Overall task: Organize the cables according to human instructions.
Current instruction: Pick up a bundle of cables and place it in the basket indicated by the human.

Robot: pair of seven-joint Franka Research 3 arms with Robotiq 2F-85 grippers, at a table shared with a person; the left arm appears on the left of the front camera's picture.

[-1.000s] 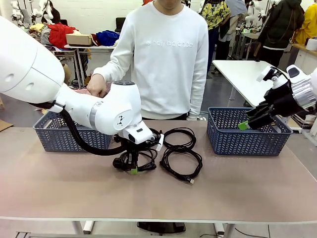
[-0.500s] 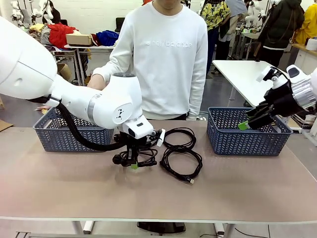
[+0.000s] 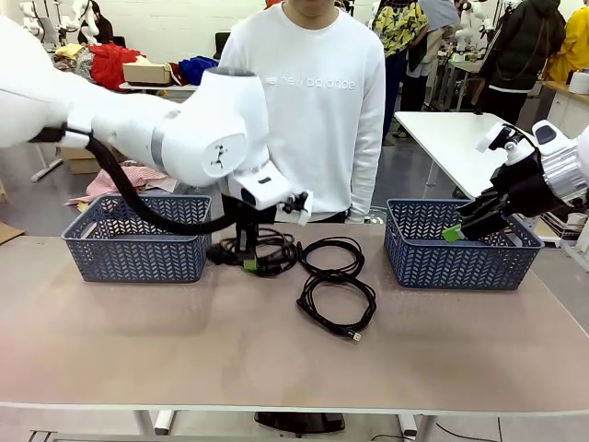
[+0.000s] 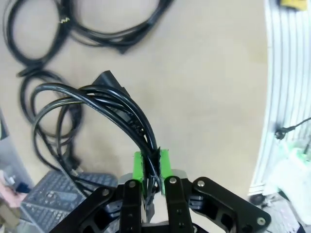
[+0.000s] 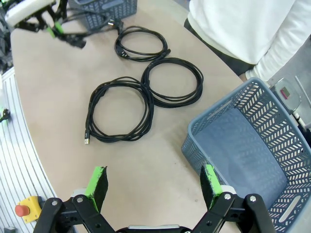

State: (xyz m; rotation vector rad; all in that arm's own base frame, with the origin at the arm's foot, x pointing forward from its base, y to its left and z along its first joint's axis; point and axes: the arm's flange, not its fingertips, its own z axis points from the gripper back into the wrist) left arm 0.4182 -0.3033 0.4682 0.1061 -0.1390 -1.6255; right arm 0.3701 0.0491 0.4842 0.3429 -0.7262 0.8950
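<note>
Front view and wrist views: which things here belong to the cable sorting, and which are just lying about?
Belong to the job:
- cable pinched in the left gripper
- three cables on the table
- left basket and right basket, likely
- right gripper, open

Lying about:
- box and clothes behind the person
- white table
- red button

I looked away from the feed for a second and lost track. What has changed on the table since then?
The left gripper, shut on one cable, has lifted it up from the table. The right gripper stays open by the right basket, and the other three cables lie where they were.
</note>
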